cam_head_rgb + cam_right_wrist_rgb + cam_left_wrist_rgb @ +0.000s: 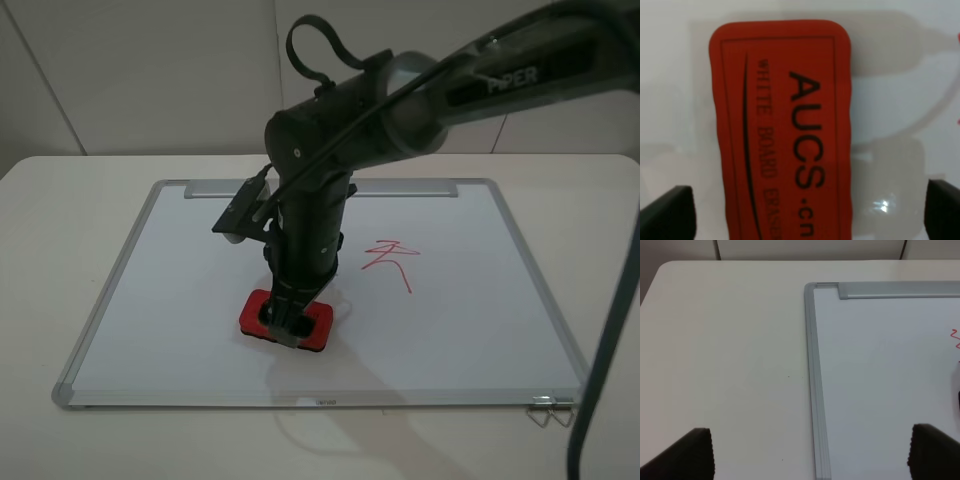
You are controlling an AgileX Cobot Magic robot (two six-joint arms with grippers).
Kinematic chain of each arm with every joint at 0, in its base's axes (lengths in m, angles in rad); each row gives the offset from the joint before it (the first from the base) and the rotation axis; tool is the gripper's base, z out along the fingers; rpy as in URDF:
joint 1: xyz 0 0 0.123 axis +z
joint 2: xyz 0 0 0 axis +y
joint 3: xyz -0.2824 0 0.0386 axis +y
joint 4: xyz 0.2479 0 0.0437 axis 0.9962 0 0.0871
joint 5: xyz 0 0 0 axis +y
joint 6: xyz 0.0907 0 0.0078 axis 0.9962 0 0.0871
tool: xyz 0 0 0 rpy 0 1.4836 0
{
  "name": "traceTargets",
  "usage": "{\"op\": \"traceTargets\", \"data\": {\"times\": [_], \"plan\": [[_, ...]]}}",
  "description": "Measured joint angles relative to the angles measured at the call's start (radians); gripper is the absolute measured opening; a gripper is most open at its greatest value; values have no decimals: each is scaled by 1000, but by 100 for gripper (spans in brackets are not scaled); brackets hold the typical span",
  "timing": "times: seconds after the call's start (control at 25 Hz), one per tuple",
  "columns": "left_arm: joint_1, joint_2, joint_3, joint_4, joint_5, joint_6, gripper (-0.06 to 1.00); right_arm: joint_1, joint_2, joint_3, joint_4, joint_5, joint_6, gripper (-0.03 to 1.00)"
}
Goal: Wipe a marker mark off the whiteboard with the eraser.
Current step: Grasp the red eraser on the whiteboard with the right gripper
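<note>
- your left gripper [810, 455] hangs with its two dark fingertips spread wide apart and nothing between them. below it are the white table [730, 350] and the left frame edge of the whiteboard [811, 380].
- the eraser [256, 314] lies flat on the whiteboard, left of the middle and toward the near edge, with its "aucs" lettering facing up.
- your right gripper [288, 328] is down over the eraser with its fingers parted. one stands on each side, with bare board between finger and eraser, so nothing is clamped.
- a red zigzag scribble [390, 262] with a diagonal tail lies right of the eraser, apart from it.
- the many-stroke marker mark may be hidden behind the right arm [320, 200]; i cannot make it out.
</note>
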State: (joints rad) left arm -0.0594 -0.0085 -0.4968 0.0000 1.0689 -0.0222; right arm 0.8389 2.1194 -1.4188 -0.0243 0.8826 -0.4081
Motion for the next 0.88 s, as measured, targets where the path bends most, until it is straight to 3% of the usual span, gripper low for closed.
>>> {"op": "traceTargets", "data": {"times": [0.88], "plan": [[0,0,0,0,0,0,77,24,44,-16,2,-13,8,82]]}}
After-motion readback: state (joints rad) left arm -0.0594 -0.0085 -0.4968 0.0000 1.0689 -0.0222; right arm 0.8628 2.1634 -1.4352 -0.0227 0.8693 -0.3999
